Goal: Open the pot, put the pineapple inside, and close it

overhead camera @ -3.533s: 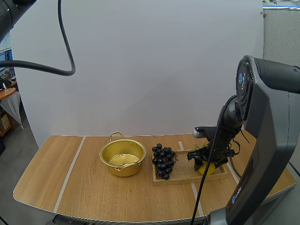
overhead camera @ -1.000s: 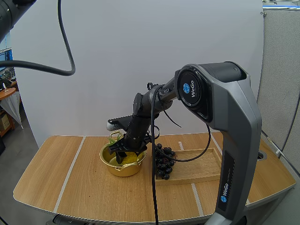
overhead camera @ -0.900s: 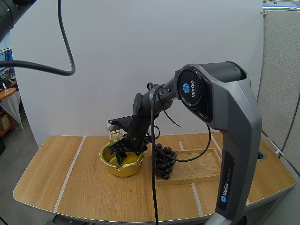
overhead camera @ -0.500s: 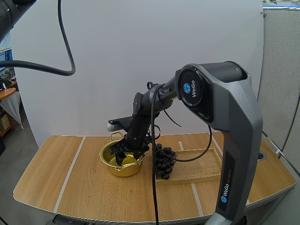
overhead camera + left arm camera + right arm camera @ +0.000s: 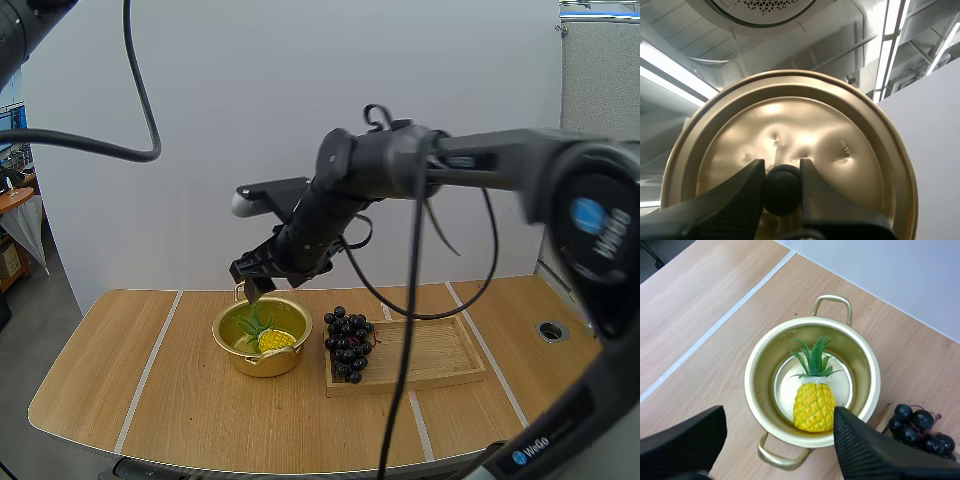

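Lying in the open gold pot (image 5: 759,390), the pineapple (image 5: 813,404) points its leaves toward the far handle. The right gripper (image 5: 258,283) hangs above it, jaws wide, holding nothing. The left gripper (image 5: 781,172) pinches the lid (image 5: 805,125) by its black knob (image 5: 782,192). Grapes (image 5: 347,340) sit just beside the pot, on the wooden tray (image 5: 435,352).

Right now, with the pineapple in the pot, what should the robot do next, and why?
Probably lift the right gripper clear of the pot. It hangs open above the pineapple lying inside, while the left gripper pinches the lid, which needs that space to close the pot.
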Available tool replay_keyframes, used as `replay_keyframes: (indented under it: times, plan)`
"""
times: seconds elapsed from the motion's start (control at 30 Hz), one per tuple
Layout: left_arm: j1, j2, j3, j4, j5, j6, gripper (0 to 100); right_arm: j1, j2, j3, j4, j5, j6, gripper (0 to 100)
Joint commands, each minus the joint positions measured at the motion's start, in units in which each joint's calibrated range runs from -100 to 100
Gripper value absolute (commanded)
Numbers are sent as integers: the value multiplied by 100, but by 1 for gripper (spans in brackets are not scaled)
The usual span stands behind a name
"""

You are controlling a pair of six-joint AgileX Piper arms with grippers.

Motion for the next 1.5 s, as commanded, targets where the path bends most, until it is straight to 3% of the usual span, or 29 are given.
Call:
replay_keyframes:
  times: [0.0,0.63,0.8,1.07,1.17,1.2,1.27,1.47]
  plan:
    - [-21,-18,-54,-16,-182,-47,0,-1,-1102,631,13,-8,-1,100]
    - [-21,-18,-54,-16,-182,-47,0,-1,-4913,2747,-1369,283,1274,100]
    - [-21,-18,-54,-16,-182,-47,0,-1,-5467,2821,-1852,1073,1691,100]
    - [-21,-18,-54,-16,-182,-47,0,-1,-6051,2834,-1877,1842,1789,99]
    - [-21,-18,-54,-16,-182,-47,0,-1,-6303,2834,-1776,2005,1789,48]
    - [-21,-18,-54,-16,-182,-47,0,-1,-6366,2834,-1757,2067,1789,38]
    - [-21,-18,-54,-16,-182,-47,0,-1,-6531,2834,-1683,2186,1789,0]
    - [-21,-18,-54,-16,-182,-47,0,-1,-7034,2834,-1748,2427,1789,0]
